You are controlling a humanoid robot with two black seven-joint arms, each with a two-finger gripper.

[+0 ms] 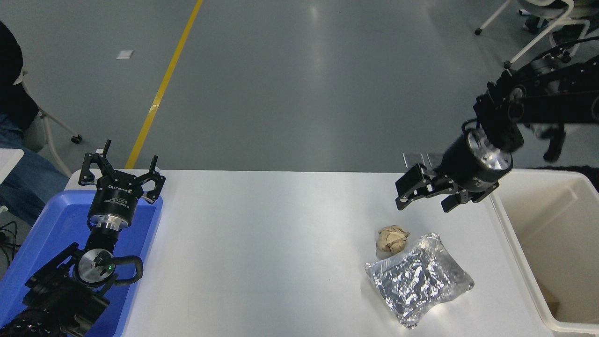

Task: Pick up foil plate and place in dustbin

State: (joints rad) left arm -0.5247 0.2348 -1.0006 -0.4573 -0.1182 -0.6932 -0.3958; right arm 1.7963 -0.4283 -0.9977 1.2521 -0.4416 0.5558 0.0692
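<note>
The foil plate [419, 279], a crinkled silver tray, lies on the white table [262, 252] at the front right. The cream-white dustbin [552, 243] stands at the table's right end, right of the plate. My right gripper [425, 202] is open and empty, hanging above the table behind the plate, apart from it. My left gripper [122, 174] is open, parked at the lower left over the blue tray.
A small crumpled tan paper ball [392, 238] lies just behind the plate's left corner. A blue shallow tray [56, 224] sits at the table's left end. A person sits at the far left edge [14, 103]. Chair legs stand at the top right [538, 32].
</note>
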